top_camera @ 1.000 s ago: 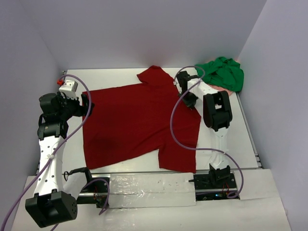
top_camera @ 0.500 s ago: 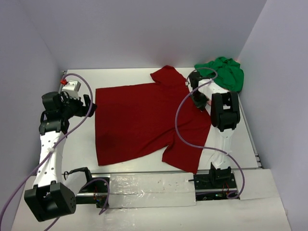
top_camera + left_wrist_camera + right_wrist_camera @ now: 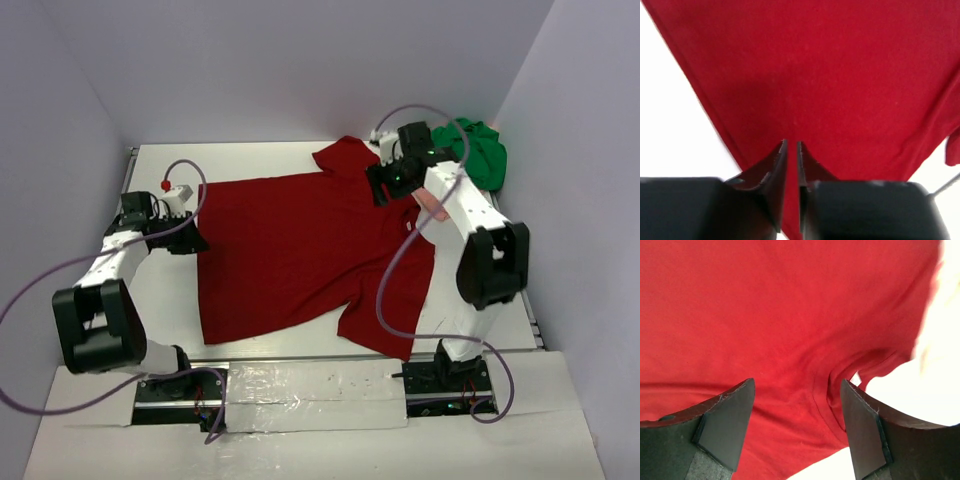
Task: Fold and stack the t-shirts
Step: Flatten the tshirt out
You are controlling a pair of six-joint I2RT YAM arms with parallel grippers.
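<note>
The dark red t-shirt lies spread flat on the white table, collar to the right, hem to the left. My left gripper hovers well above the hem's edge. In the left wrist view its jaws stand almost together, with red cloth seen through the thin slit between them. My right gripper hovers over the collar. In the right wrist view it is open, nothing between its fingers, above the red cloth and its collar seam. A bright green t-shirt lies bunched at the back right.
Pale walls close the table in on the left, back and right. The right arm reaches across the space between the red shirt and the green one. A strip of bare table shows left of the hem.
The red shirt slid to the right. My right gripper let go of it and opened above the collar. My left gripper closed in the air above the hem.
</note>
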